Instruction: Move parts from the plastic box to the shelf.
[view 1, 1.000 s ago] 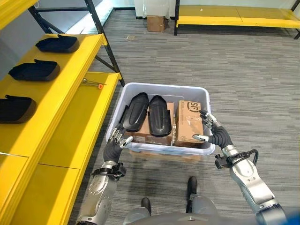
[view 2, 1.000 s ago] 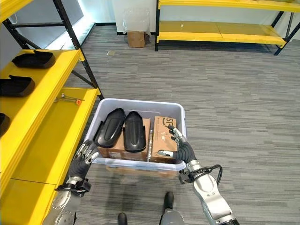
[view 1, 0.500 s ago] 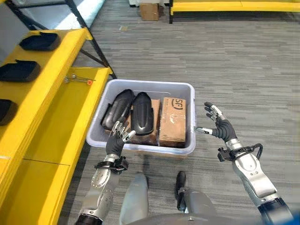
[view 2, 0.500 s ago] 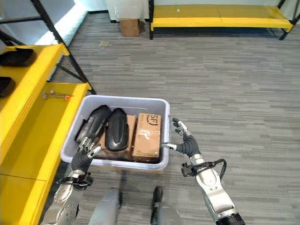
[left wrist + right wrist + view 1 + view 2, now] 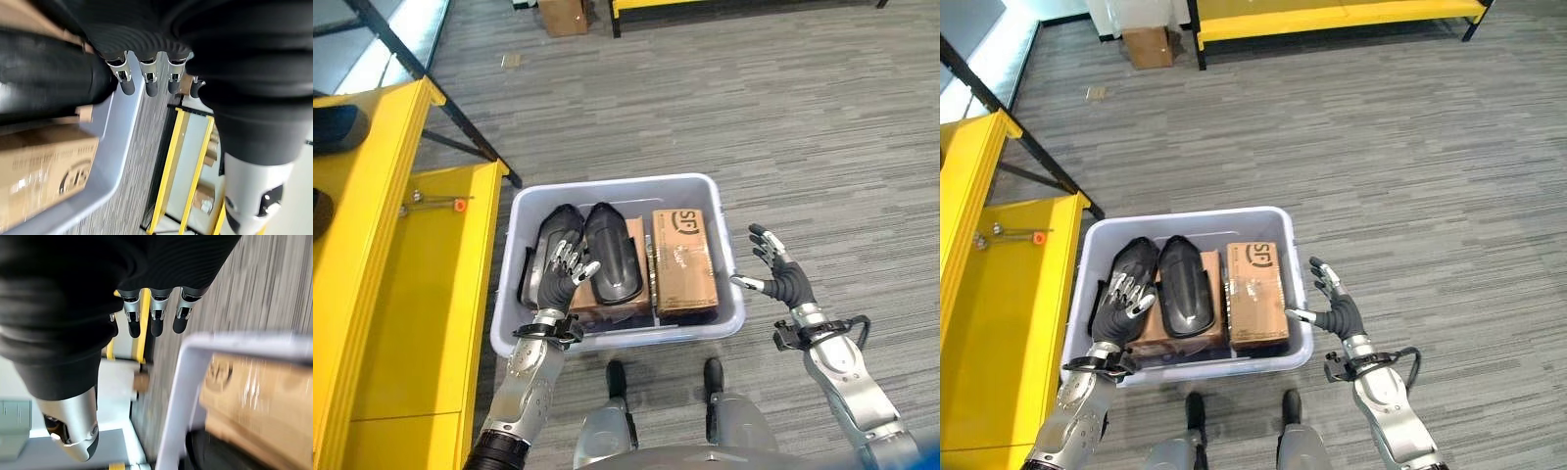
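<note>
We advise the left hand (image 5: 564,277), fingers spread over the nine-o'clock part (image 5: 551,257), to curl round it squarely; right hand (image 5: 781,279) hangs open beside the plastic box (image 5: 607,186).

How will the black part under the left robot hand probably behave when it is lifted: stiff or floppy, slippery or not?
The black part probably stays stiff: it keeps a moulded, domed shape like its twin. Its glossy, rounded surface may slip in the open left robot hand. It rests tilted on a cardboard box, so it may rock when touched.
</note>
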### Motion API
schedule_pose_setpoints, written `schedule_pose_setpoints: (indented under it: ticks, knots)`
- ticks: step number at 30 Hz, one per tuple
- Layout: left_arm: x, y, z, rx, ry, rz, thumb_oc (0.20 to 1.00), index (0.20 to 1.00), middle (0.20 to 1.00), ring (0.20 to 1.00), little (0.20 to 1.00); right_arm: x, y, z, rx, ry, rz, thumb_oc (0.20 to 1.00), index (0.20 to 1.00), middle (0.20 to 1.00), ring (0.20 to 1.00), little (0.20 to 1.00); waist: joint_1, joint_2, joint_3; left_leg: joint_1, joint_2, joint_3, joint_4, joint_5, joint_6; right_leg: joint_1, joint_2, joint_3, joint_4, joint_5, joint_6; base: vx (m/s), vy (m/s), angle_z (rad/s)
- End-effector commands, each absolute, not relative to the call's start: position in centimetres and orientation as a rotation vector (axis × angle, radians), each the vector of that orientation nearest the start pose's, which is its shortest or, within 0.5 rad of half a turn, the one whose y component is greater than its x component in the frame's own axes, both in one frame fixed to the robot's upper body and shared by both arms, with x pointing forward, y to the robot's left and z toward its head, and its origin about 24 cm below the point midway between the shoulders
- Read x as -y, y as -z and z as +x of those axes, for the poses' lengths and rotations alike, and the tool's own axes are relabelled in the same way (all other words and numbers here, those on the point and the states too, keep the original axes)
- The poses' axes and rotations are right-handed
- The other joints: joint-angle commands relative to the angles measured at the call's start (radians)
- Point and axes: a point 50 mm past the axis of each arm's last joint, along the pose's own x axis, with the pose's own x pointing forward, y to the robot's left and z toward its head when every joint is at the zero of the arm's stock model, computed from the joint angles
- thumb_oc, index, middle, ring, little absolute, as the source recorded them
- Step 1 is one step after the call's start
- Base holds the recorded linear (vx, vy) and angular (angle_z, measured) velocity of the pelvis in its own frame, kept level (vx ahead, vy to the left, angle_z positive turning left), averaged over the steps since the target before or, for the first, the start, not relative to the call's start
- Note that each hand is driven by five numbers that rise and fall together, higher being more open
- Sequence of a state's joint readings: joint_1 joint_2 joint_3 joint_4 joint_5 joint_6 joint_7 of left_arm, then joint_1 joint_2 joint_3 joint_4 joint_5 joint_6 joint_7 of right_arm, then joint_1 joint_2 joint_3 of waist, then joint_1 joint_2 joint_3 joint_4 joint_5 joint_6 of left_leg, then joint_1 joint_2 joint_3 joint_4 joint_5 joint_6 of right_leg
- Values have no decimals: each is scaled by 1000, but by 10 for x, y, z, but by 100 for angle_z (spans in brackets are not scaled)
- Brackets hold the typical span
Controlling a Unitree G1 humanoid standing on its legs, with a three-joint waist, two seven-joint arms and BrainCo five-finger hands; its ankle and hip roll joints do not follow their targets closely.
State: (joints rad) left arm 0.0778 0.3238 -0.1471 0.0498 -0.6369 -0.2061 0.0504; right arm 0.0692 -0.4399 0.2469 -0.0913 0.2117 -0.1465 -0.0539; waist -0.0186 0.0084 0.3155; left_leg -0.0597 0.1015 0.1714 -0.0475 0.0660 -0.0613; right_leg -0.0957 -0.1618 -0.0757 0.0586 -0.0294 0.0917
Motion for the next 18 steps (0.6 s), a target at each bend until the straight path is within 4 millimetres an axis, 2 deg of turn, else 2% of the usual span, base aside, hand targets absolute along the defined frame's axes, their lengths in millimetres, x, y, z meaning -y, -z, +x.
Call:
schedule_pose_setpoints:
  ticks: [1,7,9,14,18]
  knots:
    - [-212,-54,226,136,-55,-258,1000,1000,1000,1000,1000,166,-80,237,221,-218,-167,1000,1000,1000,1000,1000,11,-75,-38,-106,107,-27,171,-67,-33,60,-144,-28,-72,69,100,72,156,-1]
    - [-215,-56,224,139,-72,-259,1000,1000,1000,1000,1000,168,-80,236,217,-210,-179,1000,1000,1000,1000,1000,23,-105,-36,-132,99,-42,168,-70,-26,48,-148,-54,-67,75,106,31,20,12]
    - [-215,-56,224,136,-75,-263,1000,1000,1000,1000,1000,165,-88,240,254,-223,-203,1000,1000,1000,1000,1000,31,-110,-31,-137,101,-47,155,-62,-26,40,-147,-63,-65,73,106,16,-4,6]
    - [-211,-63,229,166,-74,-280,1000,1000,1000,1000,1000,147,-104,257,332,-255,-207,1000,1000,1000,1000,1000,46,-112,-9,-160,102,-64,143,-48,-27,19,-146,-74,-61,73,103,-13,-8,10]
    - [-204,-79,240,235,-57,-290,1000,1000,1000,1000,1000,130,-116,275,378,-256,-190,1000,1000,1000,1000,1000,61,-106,25,-192,99,-78,141,-36,-29,-5,-146,-86,-54,75,99,-50,-6,11]
